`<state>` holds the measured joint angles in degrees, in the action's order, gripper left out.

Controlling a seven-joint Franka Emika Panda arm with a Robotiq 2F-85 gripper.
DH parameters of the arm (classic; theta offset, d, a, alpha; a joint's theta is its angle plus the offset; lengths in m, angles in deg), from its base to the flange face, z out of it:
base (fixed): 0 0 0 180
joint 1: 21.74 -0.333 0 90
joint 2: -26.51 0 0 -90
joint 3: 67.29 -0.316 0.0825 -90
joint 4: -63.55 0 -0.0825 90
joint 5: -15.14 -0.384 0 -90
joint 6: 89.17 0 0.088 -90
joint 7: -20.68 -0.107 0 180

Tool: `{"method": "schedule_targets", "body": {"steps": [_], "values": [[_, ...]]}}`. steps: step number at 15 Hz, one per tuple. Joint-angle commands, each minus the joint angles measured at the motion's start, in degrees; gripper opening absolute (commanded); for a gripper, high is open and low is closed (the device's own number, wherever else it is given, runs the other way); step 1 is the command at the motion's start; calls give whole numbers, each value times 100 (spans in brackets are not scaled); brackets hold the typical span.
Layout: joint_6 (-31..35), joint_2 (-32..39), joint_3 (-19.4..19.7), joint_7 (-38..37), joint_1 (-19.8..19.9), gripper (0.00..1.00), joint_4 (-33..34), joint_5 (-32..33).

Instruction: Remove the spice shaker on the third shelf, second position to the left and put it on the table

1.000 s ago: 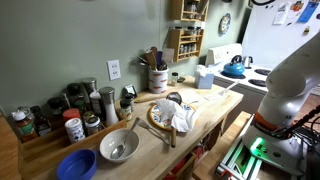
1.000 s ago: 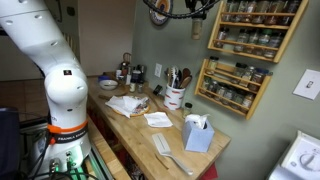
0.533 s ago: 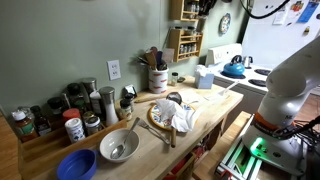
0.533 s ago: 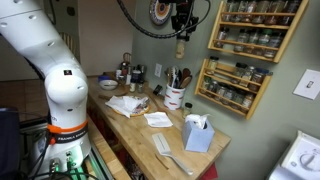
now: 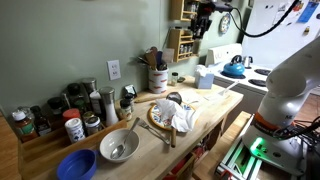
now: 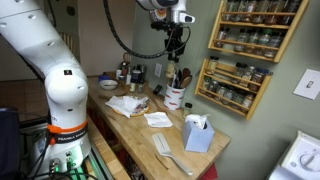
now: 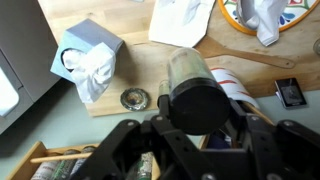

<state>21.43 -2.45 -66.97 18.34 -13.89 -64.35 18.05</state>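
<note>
Claw (image 6: pixel 177 42) is clamped on the shaker (image 7: pixel 196 92), held in the air clear of the rack (image 6: pixel 236 86) and well above the table (image 6: pixel 140 130); removal looks done; lowering and release are left

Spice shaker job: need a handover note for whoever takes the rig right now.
Tool: shut on the spice shaker, its dark cap facing the wrist camera.
Where things are: the shaker is in the air, apart from the wall rack, above the table and near the utensil crock.
Done: the shaker is out of the rack and gripped.
Left: lower it onto a bare patch of table, probably between the crock and the tissue box, then release and back away.
</note>
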Motion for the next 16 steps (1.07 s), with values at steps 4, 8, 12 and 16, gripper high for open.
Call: {"method": "schedule_targets", "body": {"steps": [4, 8, 12, 16], "values": [[1034, -14, -31, -543, -78, 31, -873, 90], [1144, 20, -29, -565, -75, 56, -944, 97], [1224, 244, -47, -541, -47, 31, -793, 198], [1713, 920, -33, -357, -219, 31, -746, 62]]}}
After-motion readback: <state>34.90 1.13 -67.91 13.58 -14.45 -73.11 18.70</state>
